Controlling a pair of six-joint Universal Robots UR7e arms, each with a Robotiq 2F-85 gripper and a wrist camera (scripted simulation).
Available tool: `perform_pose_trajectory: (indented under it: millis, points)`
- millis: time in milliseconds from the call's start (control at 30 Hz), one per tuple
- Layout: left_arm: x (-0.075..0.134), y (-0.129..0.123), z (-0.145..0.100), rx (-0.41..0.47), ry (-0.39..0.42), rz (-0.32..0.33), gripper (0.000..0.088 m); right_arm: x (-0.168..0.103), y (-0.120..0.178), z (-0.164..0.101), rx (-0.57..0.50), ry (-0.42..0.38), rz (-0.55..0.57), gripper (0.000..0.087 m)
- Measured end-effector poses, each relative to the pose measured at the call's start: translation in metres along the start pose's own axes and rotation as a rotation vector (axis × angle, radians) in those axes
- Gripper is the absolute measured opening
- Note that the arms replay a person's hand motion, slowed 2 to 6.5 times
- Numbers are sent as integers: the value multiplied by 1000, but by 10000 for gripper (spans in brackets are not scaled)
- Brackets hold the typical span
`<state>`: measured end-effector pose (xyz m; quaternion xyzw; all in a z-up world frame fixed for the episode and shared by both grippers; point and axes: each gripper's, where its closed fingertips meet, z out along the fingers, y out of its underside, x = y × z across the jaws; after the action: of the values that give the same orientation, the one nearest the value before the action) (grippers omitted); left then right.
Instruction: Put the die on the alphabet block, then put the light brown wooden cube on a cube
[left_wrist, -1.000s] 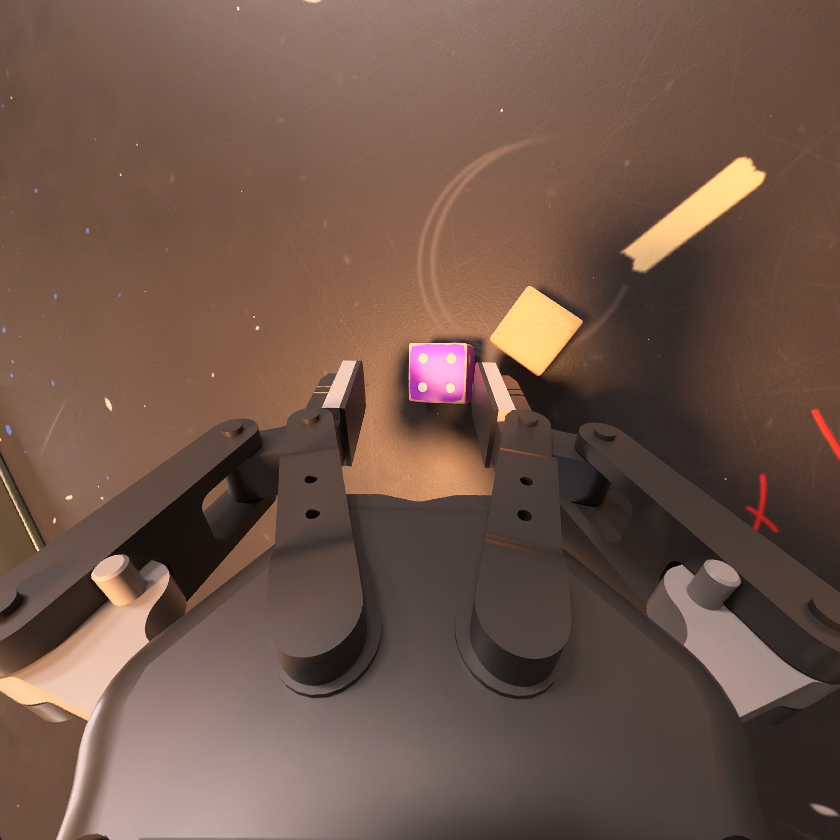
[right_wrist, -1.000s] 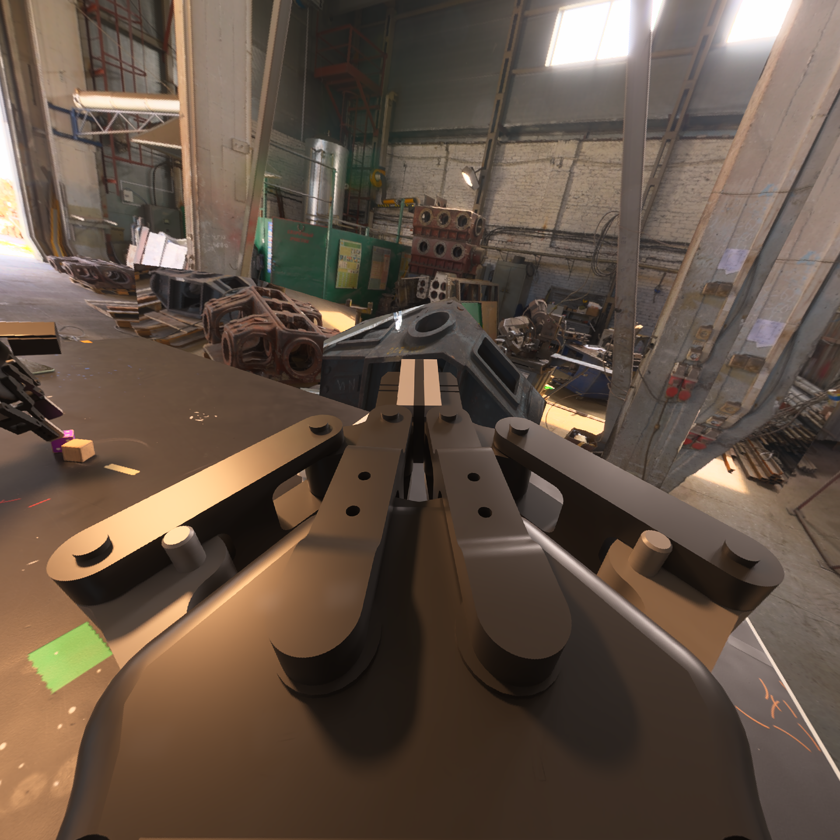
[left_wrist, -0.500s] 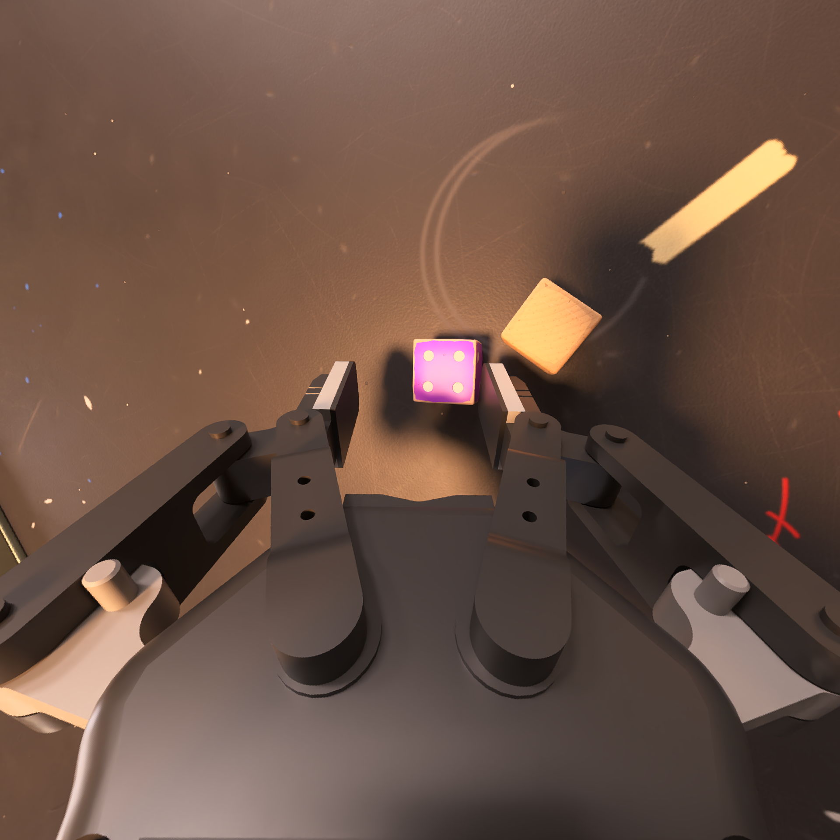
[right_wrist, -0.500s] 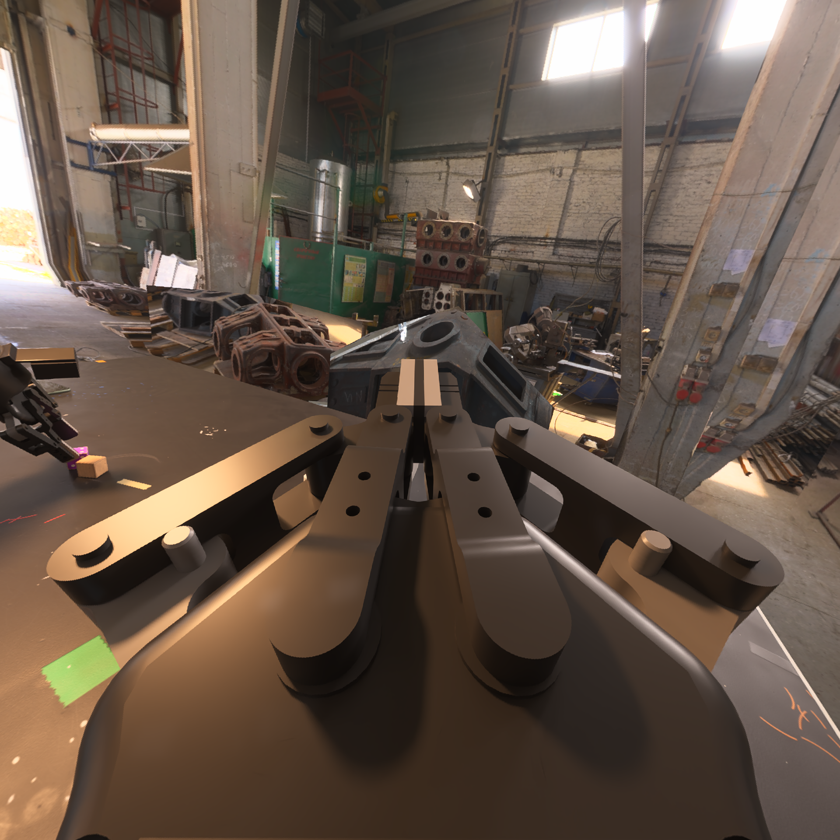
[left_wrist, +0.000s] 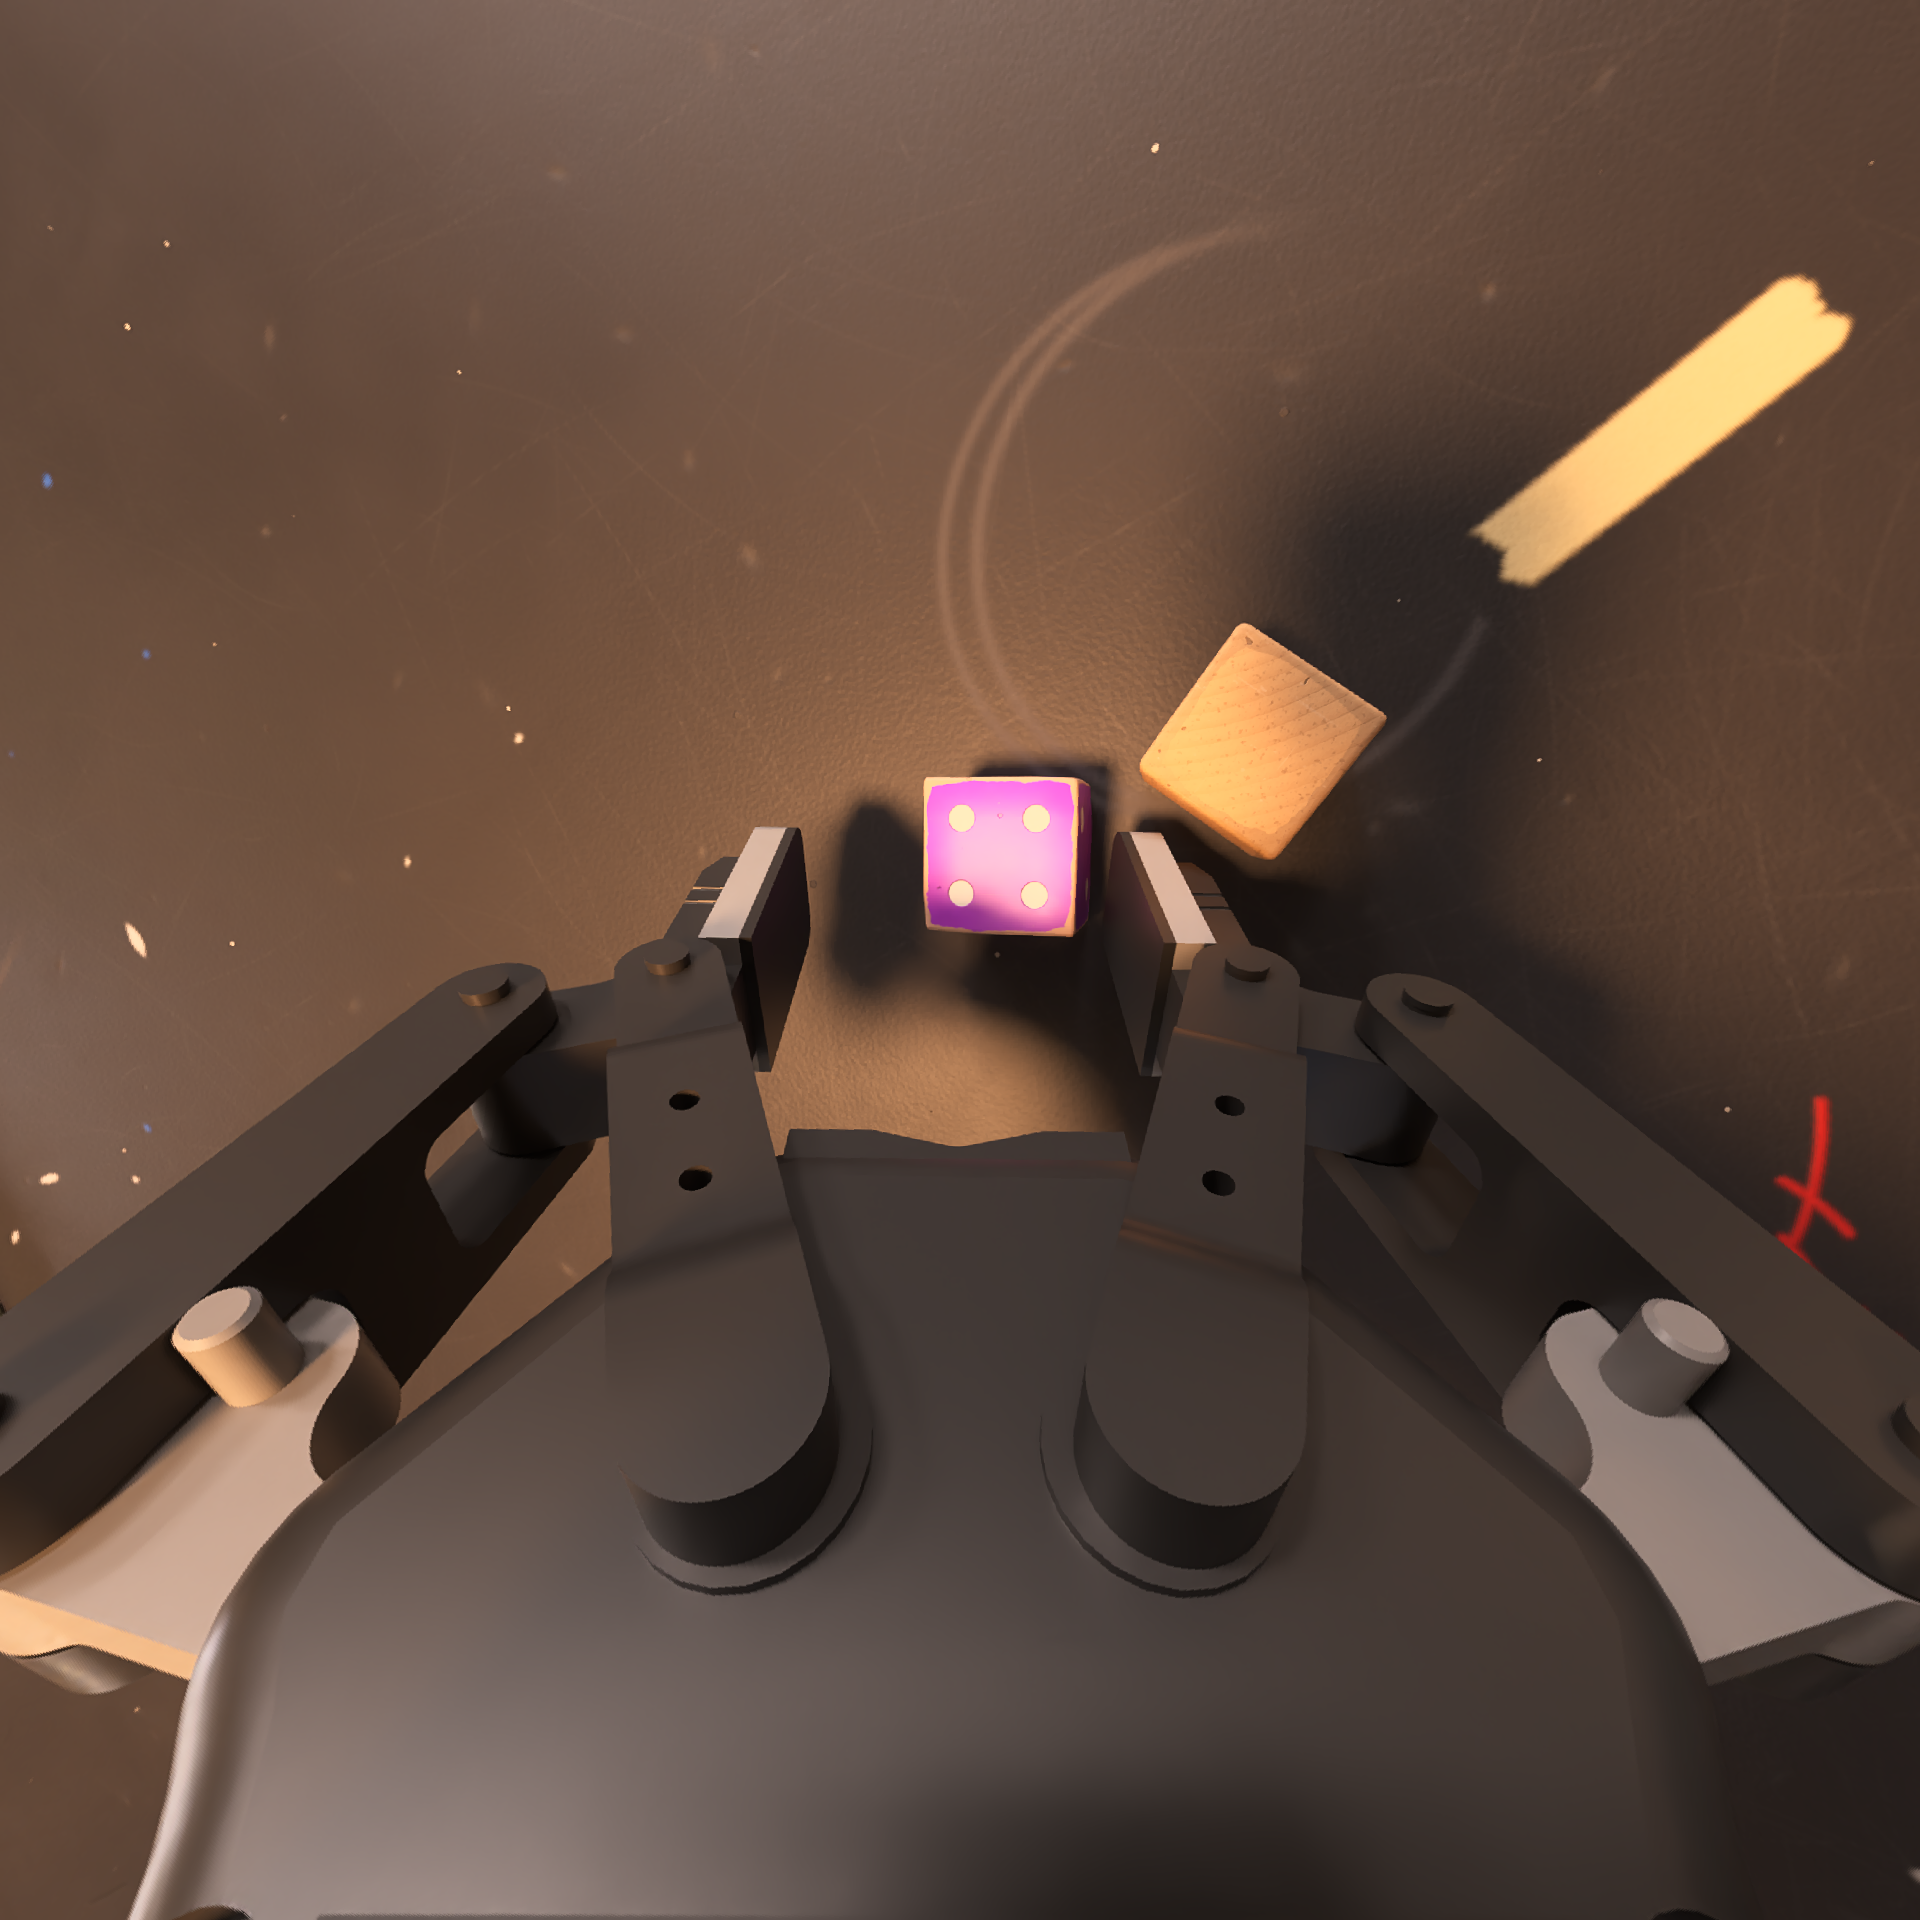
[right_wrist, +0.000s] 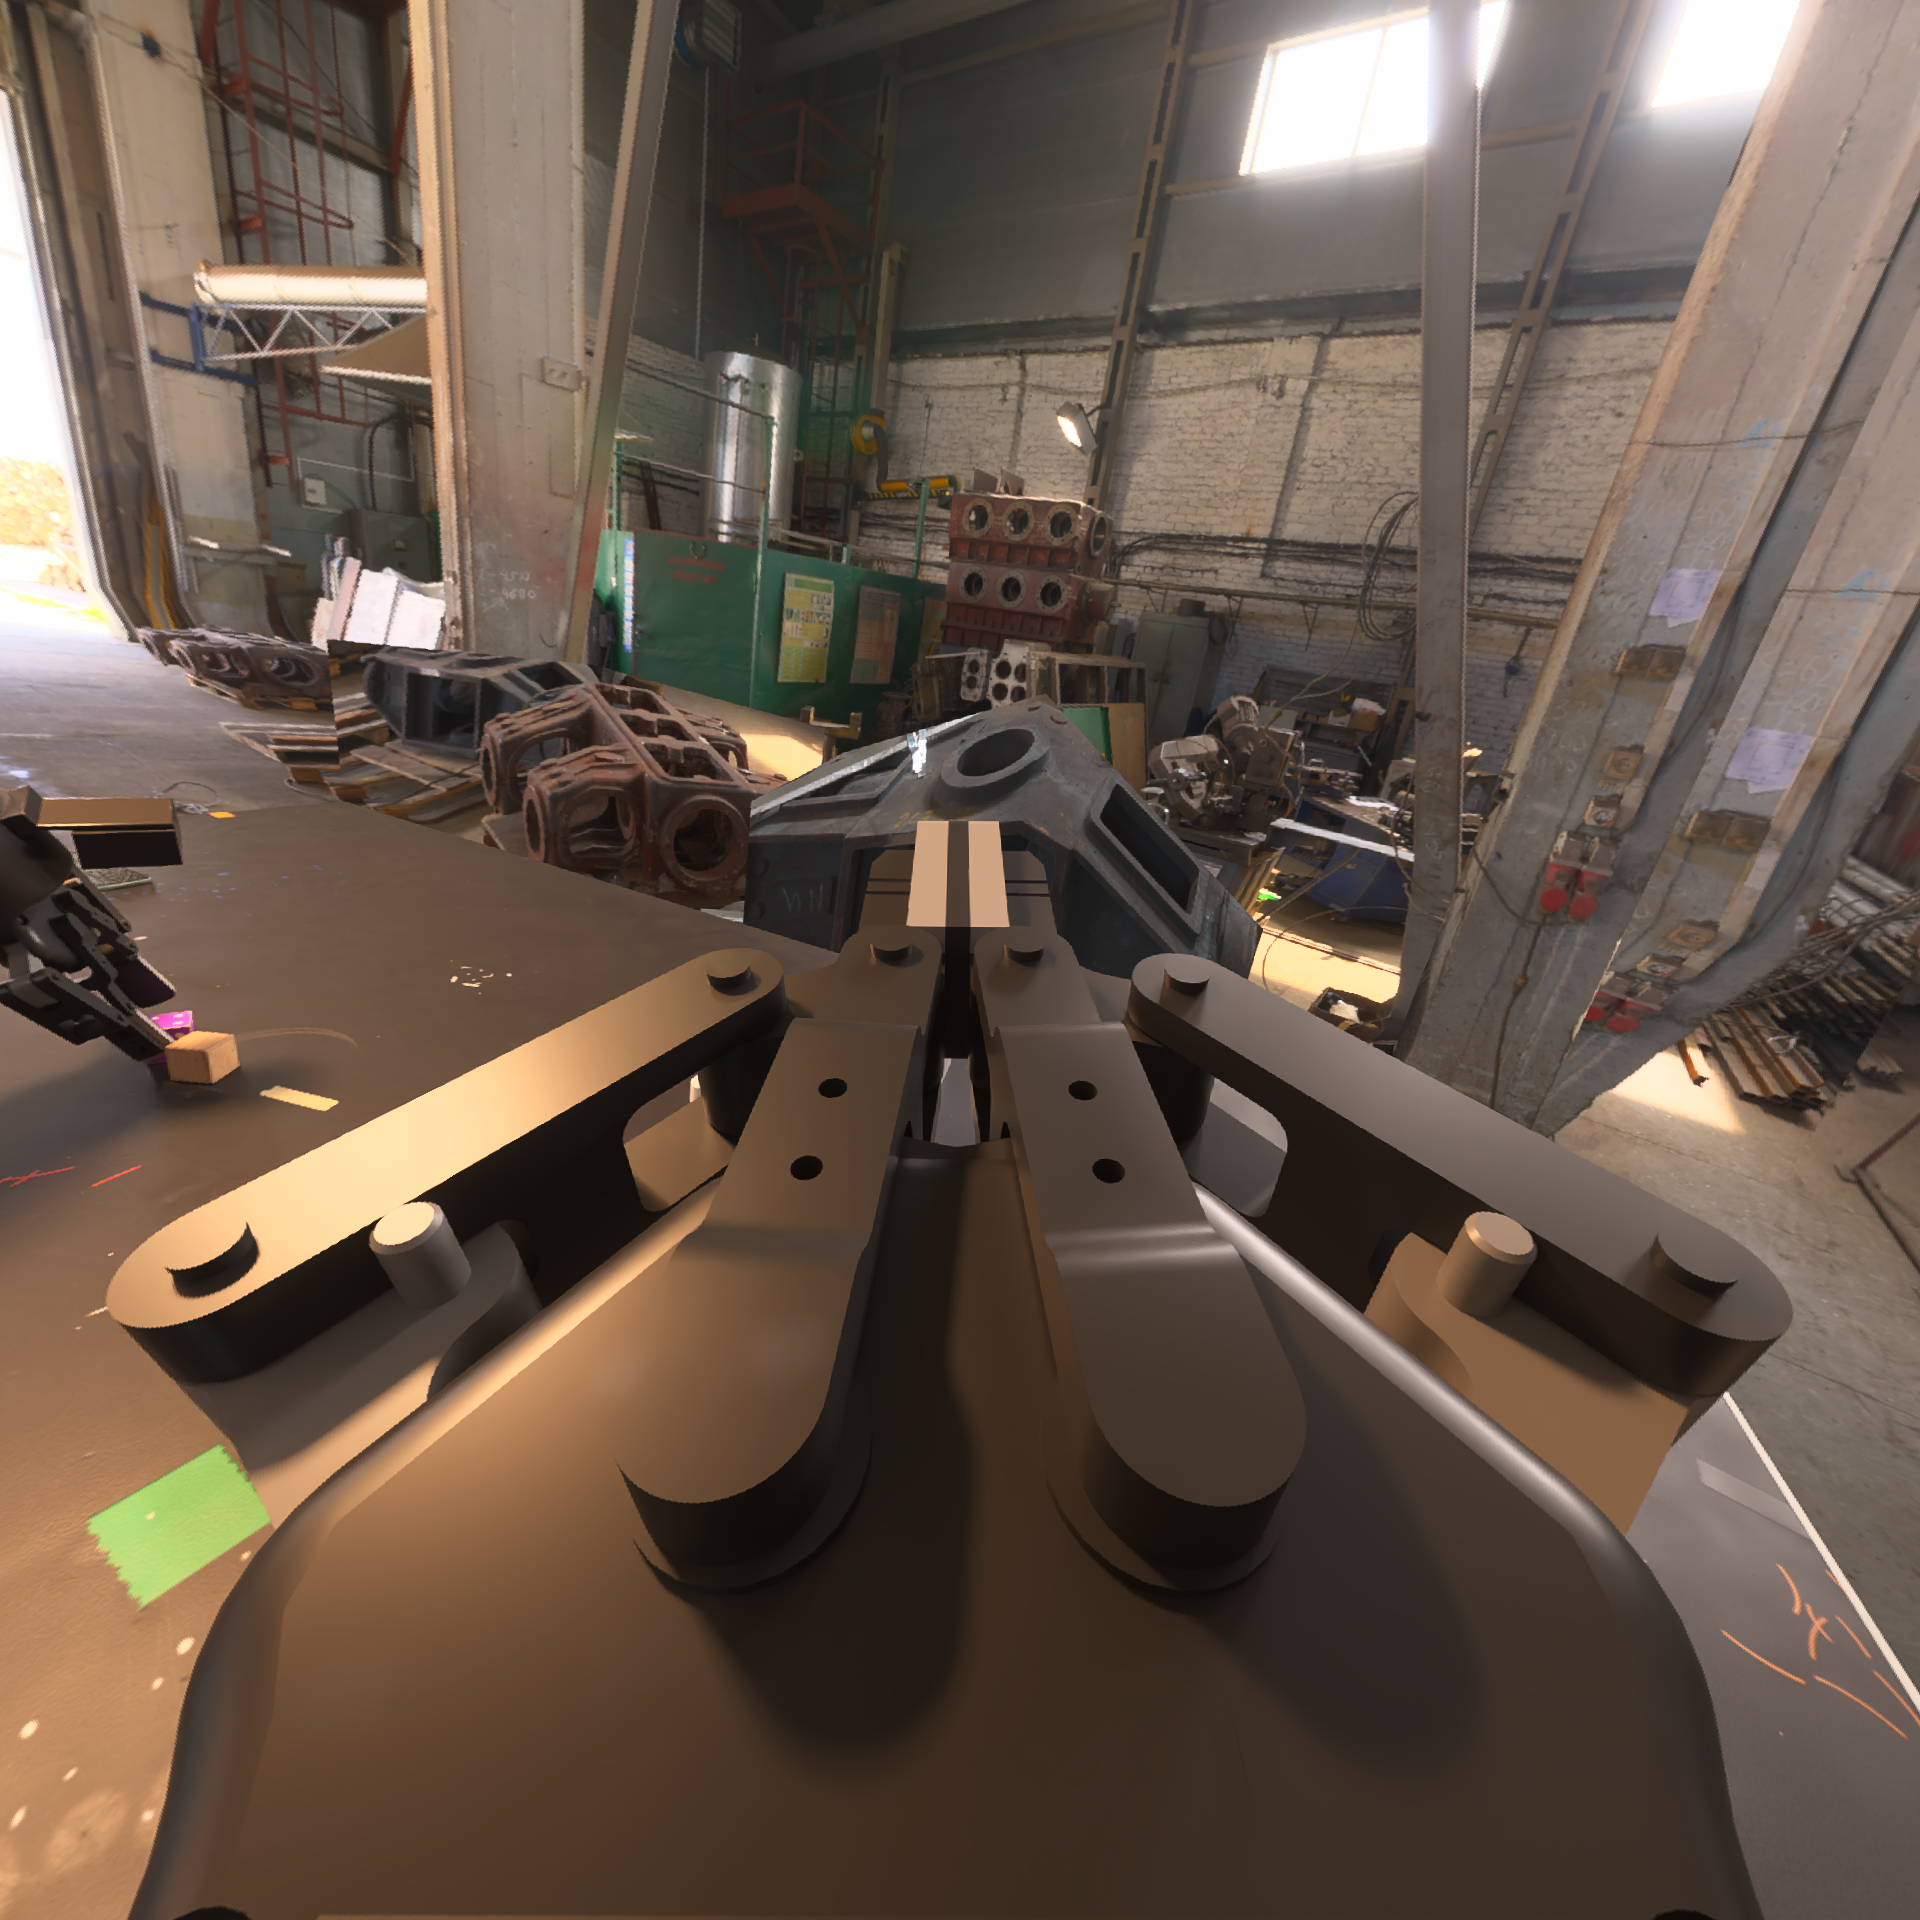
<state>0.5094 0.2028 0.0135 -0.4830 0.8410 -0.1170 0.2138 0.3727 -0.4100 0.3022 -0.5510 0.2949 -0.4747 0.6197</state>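
Observation:
A purple die (left_wrist: 1003, 855) with four pale dots on top lies on the dark table. My left gripper (left_wrist: 961, 914) is open and points down over it, the die between the fingers and nearer the right finger (left_wrist: 1153, 914). A light brown wooden cube (left_wrist: 1260, 740) lies just right of and beyond the die, turned at an angle. In the right wrist view the cube (right_wrist: 201, 1057) and die (right_wrist: 175, 1023) show far left under the left gripper. My right gripper (right_wrist: 957, 873) is shut and empty, raised beyond the table's far edge. No alphabet block is in view.
A pale tape strip (left_wrist: 1662, 431) lies on the table beyond the cube. A red mark (left_wrist: 1813, 1195) is at the right. A green patch (right_wrist: 177, 1522) lies on the table in the right wrist view. A workshop hall with machinery lies beyond the table edge.
My left gripper has come lower over the die, which now sits deeper between the open fingers. The right wrist view has shifted slightly; its fingers stay shut.

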Motion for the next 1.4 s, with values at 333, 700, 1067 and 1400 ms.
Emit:
perform_pose_trajectory:
  millis: [333,700,1067,1400]
  points:
    - [2,-4,2,20,17,-12,477,-1,-1,0,5,-4,2,0]
    - [5,-4,3,18,39,-30,462,-2,-2,0,10,-9,9,0]
    - [5,-4,4,23,53,-38,461,-1,-1,0,10,-8,12,0]
    - [5,-3,4,21,72,-61,459,-1,-2,0,12,-7,13,0]
